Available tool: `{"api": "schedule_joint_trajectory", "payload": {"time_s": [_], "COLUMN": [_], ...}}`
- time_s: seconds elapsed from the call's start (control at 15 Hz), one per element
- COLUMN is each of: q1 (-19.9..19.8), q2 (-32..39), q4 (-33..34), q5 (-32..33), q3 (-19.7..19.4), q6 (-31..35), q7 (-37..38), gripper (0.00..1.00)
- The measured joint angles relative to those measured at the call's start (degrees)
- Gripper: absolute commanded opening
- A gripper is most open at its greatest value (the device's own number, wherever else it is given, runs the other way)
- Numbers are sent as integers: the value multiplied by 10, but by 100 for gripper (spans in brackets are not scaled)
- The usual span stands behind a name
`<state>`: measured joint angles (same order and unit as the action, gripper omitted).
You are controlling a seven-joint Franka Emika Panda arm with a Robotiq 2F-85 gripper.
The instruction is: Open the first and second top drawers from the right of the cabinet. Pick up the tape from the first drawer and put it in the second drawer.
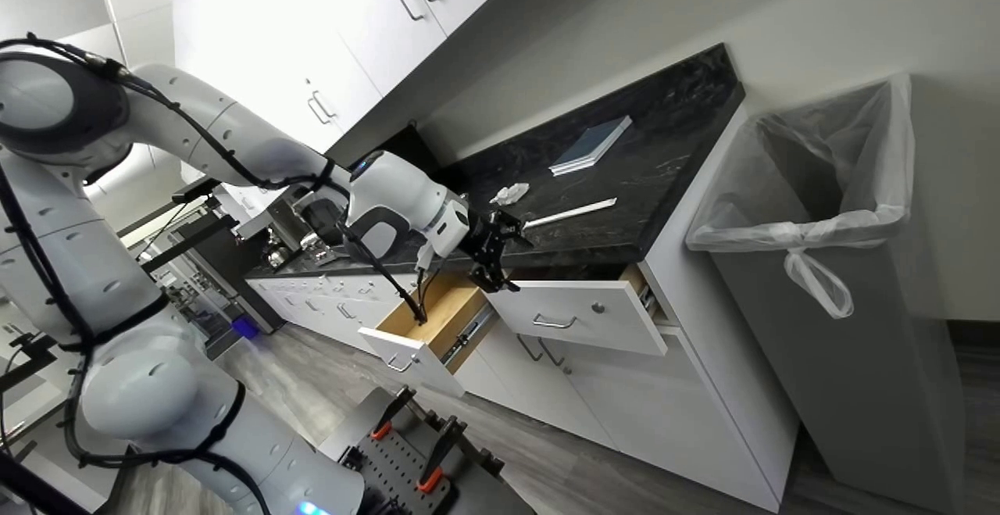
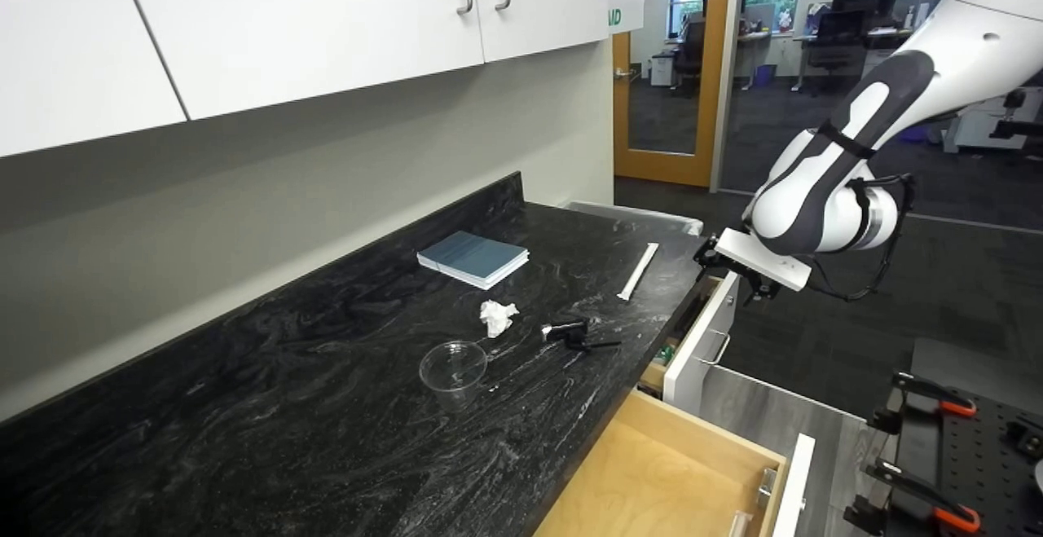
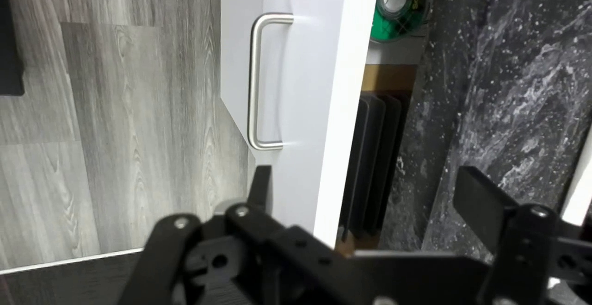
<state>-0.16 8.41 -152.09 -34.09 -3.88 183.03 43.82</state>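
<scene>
Cabinet (image 1: 687, 413): white lower run with silver bar handles, topped by a black marbled countertop (image 2: 326, 407).
First drawer (image 1: 605, 329): partly pulled out; a bar handle (image 3: 254, 83) crosses its outer face, and black ridged slats (image 3: 370, 166) stand inside.
Second drawer (image 2: 652, 472): next to the first, drawn out farther, light wood within; a pale item (image 2: 740, 523) near its front is too cropped to name.
Scotch tape (image 3: 407, 11): green, lying in the first drawer, toward the side nearer the second.
Robotiq gripper (image 3: 365, 180): fingers (image 3: 261, 189) spread wide, holding nothing; poised above the first drawer, near the countertop's edge. Whether it touches anything, I cannot tell from here.
Panda arm (image 1: 258, 148): stretched toward the cabinet's right end.
Countertop objects: blue-covered book (image 2: 474, 258), crumpled white tissue (image 2: 497, 319), slim white wrapped straw (image 2: 638, 272), clear plastic cup (image 2: 453, 370), and a small black object (image 2: 570, 332) I cannot identify; all lie apart.
Trash can (image 1: 844, 366): grey, with a translucent liner (image 1: 734, 218), beside the cabinet's end.
</scene>
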Motion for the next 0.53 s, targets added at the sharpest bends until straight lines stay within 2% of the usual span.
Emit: {"api": "schedule_joint_trajectory", "payload": {"time_s": [0.4, 0.53], "q1": [-143, -174], "q2": [52, 75], "q4": [36, 47], "q5": [-45, -46], "q3": [124, 146], "q6": [6, 10], "q7": [-58, -68], "gripper": [100, 100]}}
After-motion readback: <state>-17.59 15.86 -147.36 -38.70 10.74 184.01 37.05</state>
